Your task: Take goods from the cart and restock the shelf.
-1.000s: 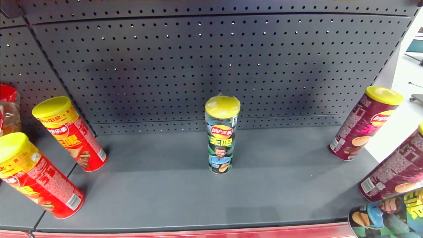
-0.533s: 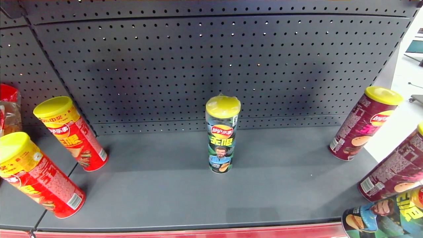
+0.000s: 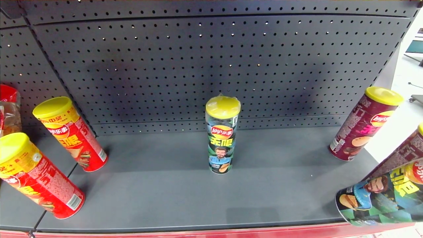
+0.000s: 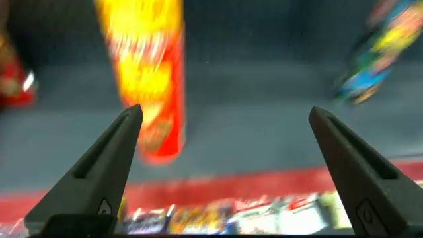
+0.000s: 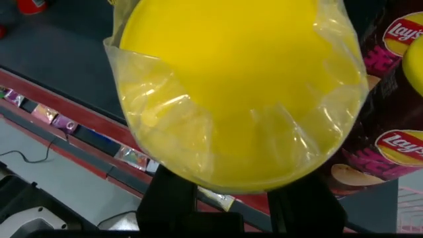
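1. Right gripper (image 5: pixel 238 198) is clamping a green can (image 3: pixel 376 195). Its fingers are closing on the body from both sides, just behind the yellow lid (image 5: pixel 238 86), which is facing the wrist camera.
2. The green can is hanging tilted, its base pointing away from the right gripper over the front right corner of the shelf (image 3: pixel 185 195). Can't tell whether the base is touching the shelf.
3. Left gripper (image 4: pixel 221 122) is sitting wide open, fingers well apart, holding nothing.
4. A red can (image 4: pixel 152 79) is standing on the shelf just ahead of the left gripper, closer to one finger than the other, and looking blurred.
5. Two red cans (image 3: pixel 69 132) are standing at the left end of the shelf, one behind the other, well apart from the right gripper.
6. A middle can (image 3: pixel 223 138), also green, is standing upright near the back panel (image 3: pixel 198 66), well away from the right gripper on its left.
7. Two maroon cans (image 3: pixel 365 124) are standing beyond the right gripper. The nearer one is sitting just beside the green can.
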Tool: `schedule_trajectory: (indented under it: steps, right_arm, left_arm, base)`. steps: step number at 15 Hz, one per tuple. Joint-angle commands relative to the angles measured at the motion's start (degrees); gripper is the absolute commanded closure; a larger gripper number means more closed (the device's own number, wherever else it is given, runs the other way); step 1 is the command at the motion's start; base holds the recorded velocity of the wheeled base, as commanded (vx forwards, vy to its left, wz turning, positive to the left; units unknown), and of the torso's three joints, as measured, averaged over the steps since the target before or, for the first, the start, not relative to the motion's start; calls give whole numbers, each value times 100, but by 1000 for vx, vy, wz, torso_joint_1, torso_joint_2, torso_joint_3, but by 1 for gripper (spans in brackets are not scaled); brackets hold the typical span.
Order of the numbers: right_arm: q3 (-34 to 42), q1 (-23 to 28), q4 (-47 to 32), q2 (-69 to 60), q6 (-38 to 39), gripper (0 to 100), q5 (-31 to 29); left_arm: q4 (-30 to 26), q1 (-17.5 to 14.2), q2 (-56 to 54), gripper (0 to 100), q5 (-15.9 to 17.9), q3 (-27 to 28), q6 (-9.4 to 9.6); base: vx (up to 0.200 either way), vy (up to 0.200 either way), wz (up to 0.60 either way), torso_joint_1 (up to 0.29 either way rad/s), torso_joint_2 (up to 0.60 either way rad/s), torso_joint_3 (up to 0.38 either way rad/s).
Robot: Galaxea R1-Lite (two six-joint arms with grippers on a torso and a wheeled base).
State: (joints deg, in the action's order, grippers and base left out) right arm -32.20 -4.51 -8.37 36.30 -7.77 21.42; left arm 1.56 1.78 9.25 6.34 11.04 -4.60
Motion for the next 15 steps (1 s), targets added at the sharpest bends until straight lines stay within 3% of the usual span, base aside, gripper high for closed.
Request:
schedule_trajectory:
  steps: [1, 2, 3, 5, 8, 10, 13, 15]
  right_arm:
    - [3, -94, -6, 158, -6, 100, -6]
    - [55, -287, -15, 131, -6, 100, -15]
    - [64, -445, -24, 140, -6, 100, -50]
    - [55, -648, -33, 184, -6, 100, -68]
    - [29, -815, -33, 325, -6, 100, -68]
    - [-6, -815, -33, 395, -6, 100, -15]
    - [-15, -850, -24, 377, -6, 100, -15]
    - [-15, -850, -24, 316, -6, 100, -33]
  left_arm:
    - [99, 543, 2089, 0, 1062, 1480, 134]
    - [90, 736, 2634, 0, 1801, 1488, 424]
    - [116, 868, 3135, 0, 2091, 1523, 600]
    - [178, 1211, 4164, 0, 2337, 1708, 1233]
    - [380, 1931, 5491, 0, 2433, 2297, 1347]
    - [653, 2213, 6229, 0, 2407, 2657, 1365]
    - [1417, 2309, 7249, 0, 2381, 2912, 1382]
    - [1479, 2380, 7600, 0, 2407, 3053, 1567]
  base:
    - [0, 0, 0, 0, 0, 0]
    - [0, 0, 0, 0, 0, 0]
    - [0, 0, 0, 0, 0, 0]
    - [0, 0, 0, 0, 0, 0]
    - [0, 0, 0, 0, 0, 0]
    - [0, 0, 0, 0, 0, 0]
    - [0, 0, 0, 0, 0, 0]
    - [0, 0, 0, 0, 0, 0]
